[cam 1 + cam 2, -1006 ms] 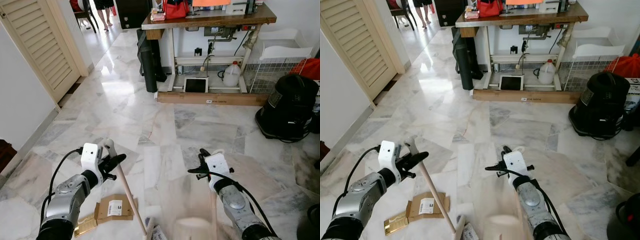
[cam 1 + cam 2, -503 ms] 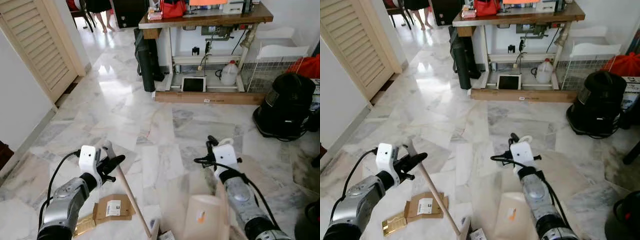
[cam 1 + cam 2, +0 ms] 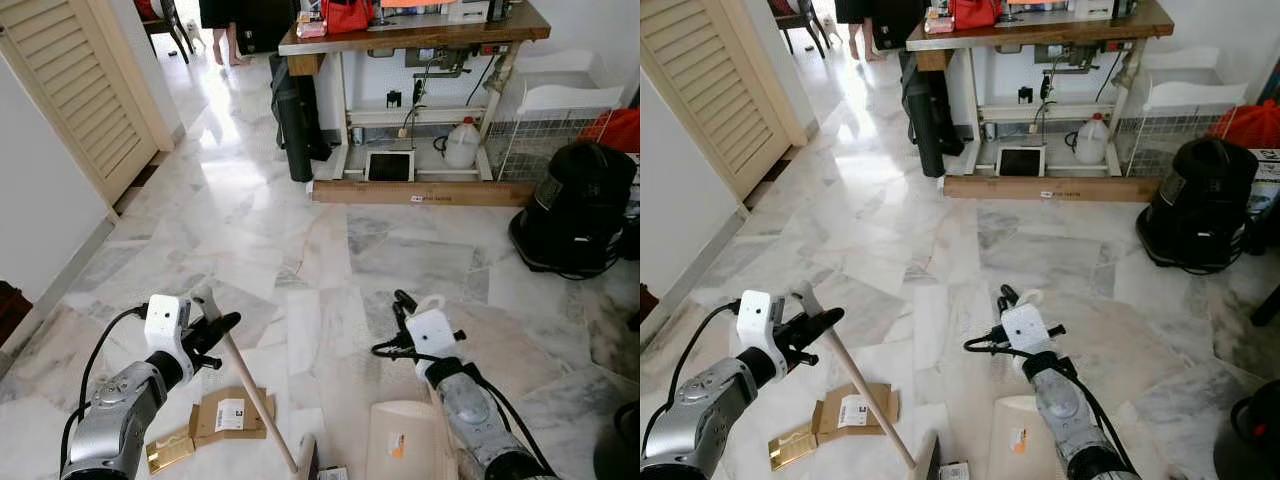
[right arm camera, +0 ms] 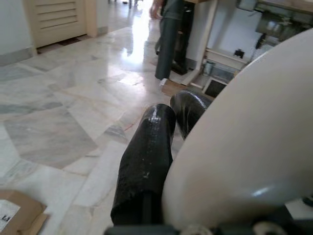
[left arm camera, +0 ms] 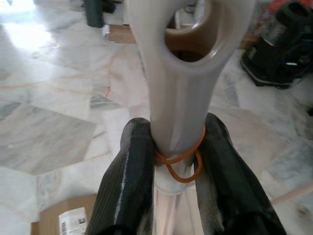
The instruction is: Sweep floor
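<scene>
Marble floor (image 3: 300,240), pale and veined, spreads out before us. Our left gripper (image 3: 207,335) sits low at the near left, and its two black fingers (image 5: 128,186) are pinched on the cream top of the broom handle (image 3: 255,400), just below the hanging hole, where an orange rubber band (image 5: 182,159) is looped. From there the wooden shaft slants down and to the right toward the near edge of our view. Under it, on the floor, lie flat pieces of brown cardboard (image 3: 232,415), one with a white label.

Our right gripper (image 3: 400,325) is at the near right, and a cream dustpan (image 3: 405,455) shows below it beside our forearm. In the right wrist view one black finger (image 4: 146,161) lies against the dustpan's rounded cream handle (image 4: 244,142); whether the grip is closed on it we cannot tell.

At the far side a wooden table (image 3: 420,30) stands against the wall, with a white jug (image 3: 462,147) beneath it. A black vacuum cleaner (image 3: 575,210) sits at the far right, and a louvred door (image 3: 75,90) is at the far left.
</scene>
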Available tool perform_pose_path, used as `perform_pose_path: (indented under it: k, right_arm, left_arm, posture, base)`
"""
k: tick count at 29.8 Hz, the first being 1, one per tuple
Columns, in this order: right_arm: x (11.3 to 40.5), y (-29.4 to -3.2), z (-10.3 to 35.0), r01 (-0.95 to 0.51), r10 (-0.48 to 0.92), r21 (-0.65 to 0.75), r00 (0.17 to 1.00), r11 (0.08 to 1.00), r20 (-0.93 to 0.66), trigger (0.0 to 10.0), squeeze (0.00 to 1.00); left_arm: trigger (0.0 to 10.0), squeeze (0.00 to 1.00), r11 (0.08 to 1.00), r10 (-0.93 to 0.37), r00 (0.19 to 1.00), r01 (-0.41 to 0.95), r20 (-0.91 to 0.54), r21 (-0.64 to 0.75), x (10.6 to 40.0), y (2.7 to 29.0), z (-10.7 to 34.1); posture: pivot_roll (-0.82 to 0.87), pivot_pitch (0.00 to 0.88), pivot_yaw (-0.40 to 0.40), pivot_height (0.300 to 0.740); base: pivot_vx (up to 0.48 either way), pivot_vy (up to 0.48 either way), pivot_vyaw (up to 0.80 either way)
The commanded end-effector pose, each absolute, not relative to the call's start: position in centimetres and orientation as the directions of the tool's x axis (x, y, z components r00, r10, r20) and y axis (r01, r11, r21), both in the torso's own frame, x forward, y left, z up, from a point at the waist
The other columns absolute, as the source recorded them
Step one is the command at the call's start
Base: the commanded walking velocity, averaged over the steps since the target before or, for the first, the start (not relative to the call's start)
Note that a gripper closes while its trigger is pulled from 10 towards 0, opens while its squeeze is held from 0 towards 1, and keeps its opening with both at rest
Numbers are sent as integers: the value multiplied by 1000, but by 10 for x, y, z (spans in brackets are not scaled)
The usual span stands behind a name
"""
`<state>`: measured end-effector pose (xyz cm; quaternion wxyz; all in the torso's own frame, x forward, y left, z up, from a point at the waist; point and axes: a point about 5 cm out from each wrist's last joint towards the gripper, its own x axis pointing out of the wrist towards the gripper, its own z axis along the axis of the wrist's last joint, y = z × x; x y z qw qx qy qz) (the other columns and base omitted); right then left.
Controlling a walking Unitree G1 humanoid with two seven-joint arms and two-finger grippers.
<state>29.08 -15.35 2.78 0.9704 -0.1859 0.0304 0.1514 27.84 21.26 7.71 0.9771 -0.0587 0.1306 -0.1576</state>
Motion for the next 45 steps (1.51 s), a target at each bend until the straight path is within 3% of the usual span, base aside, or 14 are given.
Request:
perform_pose_path:
  k: [1,14,21,30,35,38,45]
  right_arm:
    - [285,-145,20,-389,353,-358,921,849,-165,10000,0]
    - [274,-136,4,-542,469,-274,834,795,-290,10000,0]
    - [262,-132,-8,-642,560,-144,740,753,-374,10000,0]
    - [254,-129,-15,-686,610,-56,678,725,-411,10000,0]
    - [253,-129,-16,-682,612,-30,674,731,-412,10000,0]
    - [253,-129,-16,-671,607,-19,683,741,-406,10000,0]
    - [254,-133,-16,-653,590,-17,695,757,-411,10000,0]
  left_arm:
    - [10000,0,965,-256,947,240,-196,-102,282,225,90]
    - [10000,0,956,-290,925,271,-246,-110,283,221,88]
    - [10000,0,925,-374,877,330,-302,-189,281,207,81]
    - [10000,0,918,-373,878,300,-301,-260,284,206,83]
    - [10000,0,899,-333,914,235,-230,-369,295,205,94]
    - [10000,0,865,-266,958,187,-110,-465,306,207,111]
    - [10000,0,878,-199,979,161,-38,-450,312,216,127]
  posture:
    - [155,27,139,740]
    - [149,28,141,740]
    - [141,38,147,740]
    - [138,47,155,740]
    - [127,43,156,740]
    - [125,38,156,740]
    - [129,25,150,740]
  base:
    - [0,0,0]
    - [0,0,0]
    - [0,0,0]
    - [0,0,0]
    - [0,0,0]
    - [0,0,0]
    - [0,0,0]
